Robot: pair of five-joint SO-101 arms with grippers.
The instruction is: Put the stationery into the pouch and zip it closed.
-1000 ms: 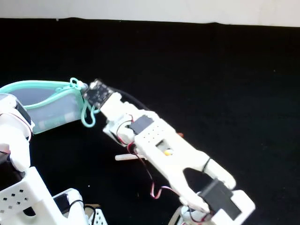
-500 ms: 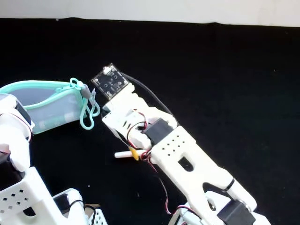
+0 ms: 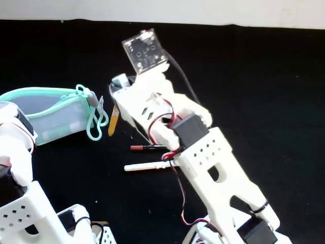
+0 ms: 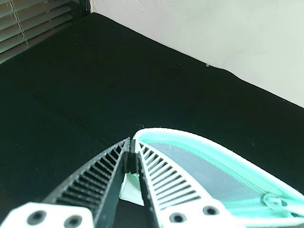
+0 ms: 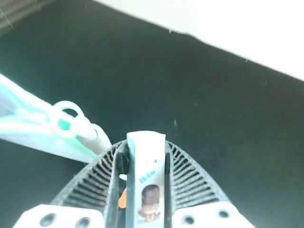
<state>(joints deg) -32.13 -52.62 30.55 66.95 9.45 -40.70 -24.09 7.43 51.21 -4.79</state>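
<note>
pouch [image 3: 56,119]: teal-rimmed and translucent, lying flat on the black table [image 3: 254,76]. The mouth looks unzipped. The zip loop [image 3: 94,122] hangs off the end nearest the right arm.
left gripper [image 4: 131,154]: fingers pressed together on the pouch end opposite the loop. Probably an anchor, so the pouch does not slide while things are pushed in.
right gripper [image 5: 144,145]: clamped on a white block [image 5: 147,185], raised off the table just beyond the pouch's loop end. The block runs lengthwise between the fingers, which suits end-first entry.
orange piece [image 3: 112,122]: held in the right gripper, hanging below its fingers near the loop. I cannot tell what it is.
red-brown pen [image 3: 147,148]: farther from the pouch, partly under the right arm.
white pen [image 3: 147,166]: just past the red-brown pen, roughly parallel to it.
step (judged): loading in progress; four items are outside the pouch and the zip is not yet closed.
risk (judged): the loop sits in the approach path and may snag.
</note>
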